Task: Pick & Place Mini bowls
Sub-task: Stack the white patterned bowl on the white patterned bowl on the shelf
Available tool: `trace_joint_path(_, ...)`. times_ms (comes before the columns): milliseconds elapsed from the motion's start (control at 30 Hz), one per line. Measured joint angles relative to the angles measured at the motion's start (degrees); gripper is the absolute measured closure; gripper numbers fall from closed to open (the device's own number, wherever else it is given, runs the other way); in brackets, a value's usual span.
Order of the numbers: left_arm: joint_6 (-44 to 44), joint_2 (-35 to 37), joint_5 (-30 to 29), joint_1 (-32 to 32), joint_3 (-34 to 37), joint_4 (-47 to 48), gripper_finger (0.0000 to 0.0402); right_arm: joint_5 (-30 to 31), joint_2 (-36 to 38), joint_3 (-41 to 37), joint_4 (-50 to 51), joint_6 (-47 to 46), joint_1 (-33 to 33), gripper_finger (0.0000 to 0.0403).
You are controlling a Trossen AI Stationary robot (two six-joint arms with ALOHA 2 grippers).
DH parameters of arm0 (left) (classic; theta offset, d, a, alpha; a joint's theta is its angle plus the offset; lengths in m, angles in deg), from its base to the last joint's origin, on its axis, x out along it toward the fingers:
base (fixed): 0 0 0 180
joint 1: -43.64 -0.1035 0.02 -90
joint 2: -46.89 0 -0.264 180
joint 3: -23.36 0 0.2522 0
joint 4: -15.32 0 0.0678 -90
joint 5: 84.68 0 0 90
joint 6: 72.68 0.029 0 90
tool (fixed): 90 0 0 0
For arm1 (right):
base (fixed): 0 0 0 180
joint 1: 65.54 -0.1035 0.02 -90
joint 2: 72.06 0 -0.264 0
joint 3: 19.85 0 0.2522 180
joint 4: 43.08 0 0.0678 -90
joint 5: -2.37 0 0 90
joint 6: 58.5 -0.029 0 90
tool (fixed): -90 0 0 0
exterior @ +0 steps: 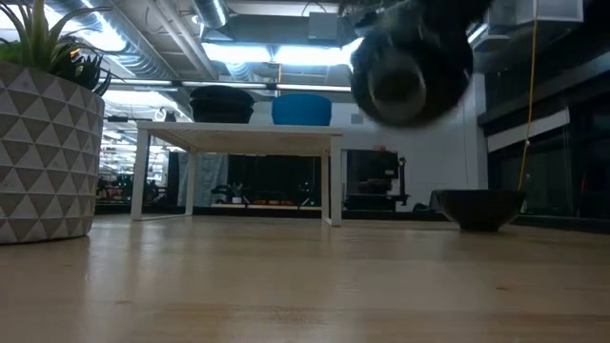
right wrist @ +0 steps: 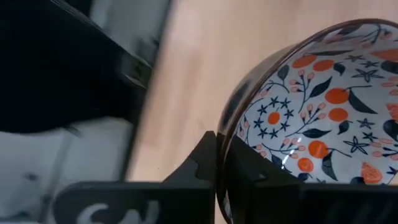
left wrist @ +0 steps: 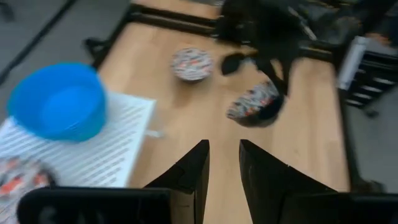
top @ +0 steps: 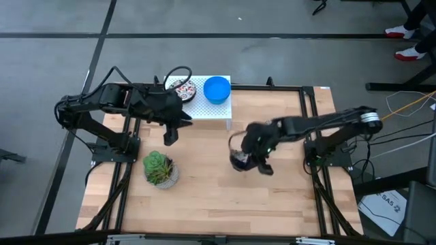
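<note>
Now the right gripper [right wrist: 221, 177] pinches the rim of a floral bowl [right wrist: 323, 118], holding it tilted above the table [top: 204, 204], near the middle of the worktop. Another floral bowl [left wrist: 191, 64] sits on the wood just beside it. Over by the far edge, a white rack [top: 208, 109] carries a blue bowl [top: 216, 89] and a stack of two floral bowls [top: 182, 88]. Left gripper [left wrist: 222, 165] hovers by the rack's near edge, fingers narrowly apart, holding nothing. A potted plant [top: 159, 168] stands toward the left.
</note>
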Motion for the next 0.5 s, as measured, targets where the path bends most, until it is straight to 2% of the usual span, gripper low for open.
trace_joint_path(167,5.60,-0.52,7.42,0.02,0.00,-5.37,0.0320,-12.04,5.41,0.00,-11.05,-0.88,4.82,0.0390)
trace_joint_path(300,9.13,-1.85,8.79,0.01,-0.02,-11.33,0.0320,-19.53,7.02,0.00,-24.44,-3.33,6.70,0.0390)
trace_joint_path(400,9.57,-3.43,10.09,-0.15,0.00,-14.17,0.0323,-23.37,7.18,0.03,-33.28,-4.13,7.02,0.0390)
trace_joint_path(500,9.98,-4.83,15.04,-0.96,0.02,-15.81,0.0325,-26.66,7.18,0.04,-39.16,-5.08,7.07,0.0390)
